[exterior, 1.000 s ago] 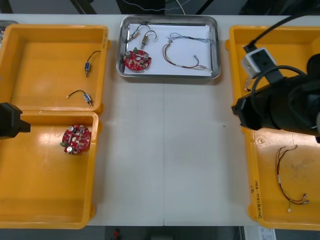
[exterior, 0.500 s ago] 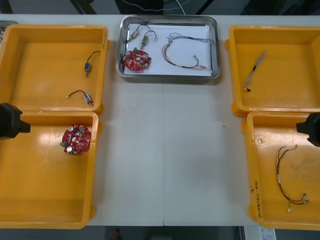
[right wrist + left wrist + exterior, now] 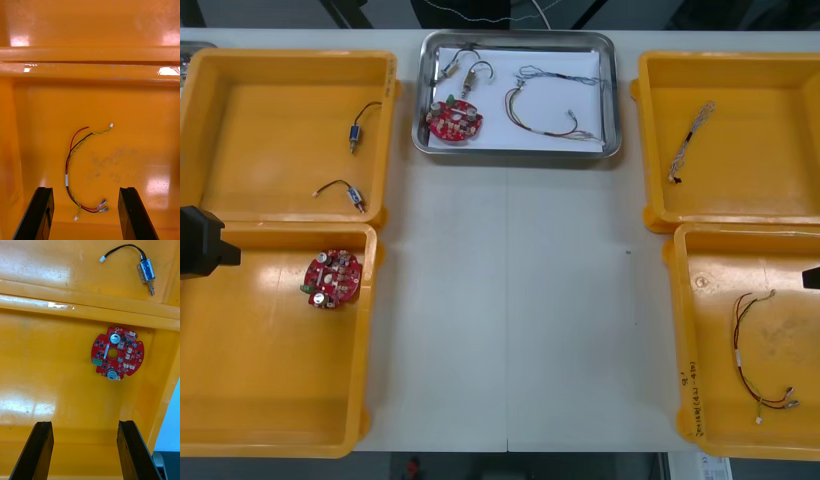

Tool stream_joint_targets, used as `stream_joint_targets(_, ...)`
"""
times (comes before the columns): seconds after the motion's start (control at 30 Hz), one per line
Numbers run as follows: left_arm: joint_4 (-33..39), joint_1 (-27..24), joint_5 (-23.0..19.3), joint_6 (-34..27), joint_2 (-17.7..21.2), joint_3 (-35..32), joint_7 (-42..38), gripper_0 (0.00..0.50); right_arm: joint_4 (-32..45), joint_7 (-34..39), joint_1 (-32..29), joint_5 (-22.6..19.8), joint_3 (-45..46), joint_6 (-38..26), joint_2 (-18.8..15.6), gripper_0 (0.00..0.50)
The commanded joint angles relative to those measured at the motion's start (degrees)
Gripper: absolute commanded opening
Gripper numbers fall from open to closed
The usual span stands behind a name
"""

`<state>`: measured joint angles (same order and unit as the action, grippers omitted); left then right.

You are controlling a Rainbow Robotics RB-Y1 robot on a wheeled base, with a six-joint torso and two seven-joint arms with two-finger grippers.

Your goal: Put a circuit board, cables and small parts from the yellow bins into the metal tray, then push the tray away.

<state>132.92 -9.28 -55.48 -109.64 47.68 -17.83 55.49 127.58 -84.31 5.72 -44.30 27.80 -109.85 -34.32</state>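
Note:
The metal tray (image 3: 518,151), white inside, stands at the table's far middle. It holds a round red circuit board (image 3: 455,119), a red and yellow cable (image 3: 545,118), a blue and white cable (image 3: 558,72) and small metal parts (image 3: 465,72). My left gripper (image 3: 84,423) hangs open over the near left yellow bin (image 3: 270,370), with a second red board (image 3: 117,353) lying ahead of its fingers. Open too, my right gripper (image 3: 85,188) is above the near right bin (image 3: 790,400), where a red and yellow cable (image 3: 83,170) lies below and ahead of its fingers.
The far left bin (image 3: 270,120) holds two small metal parts with black cables (image 3: 360,125) (image 3: 345,190). A twisted cable (image 3: 690,140) lies in the far right bin (image 3: 760,180). The left arm (image 3: 200,243) and right arm (image 3: 812,277) show at the table's sides.
The right arm has drawn back from over the right bins to the right edge of the front view, uncovering the twisted cable. The left arm has not moved.

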Motion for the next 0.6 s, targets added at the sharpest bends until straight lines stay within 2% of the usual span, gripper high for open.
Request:
stream_joint_targets(0.03,1.6,1.0,-0.4,-0.4,2.3,-1.5,5.9,0.500,-2.3,1.3,3.2,0.6,-0.2,-0.1,-2.4,0.500)
stream_joint_targets(0.33,1.6,1.0,-0.4,-0.4,2.3,-1.5,5.9,0.500,-7.5,1.6,6.6,2.0,-2.0,-0.1,-4.3,0.500)
stream_joint_targets(0.6,1.6,1.0,-0.4,-0.4,2.3,-1.5,5.9,0.500,-8.7,2.6,6.8,2.4,-2.8,-0.1,-5.0,0.500)
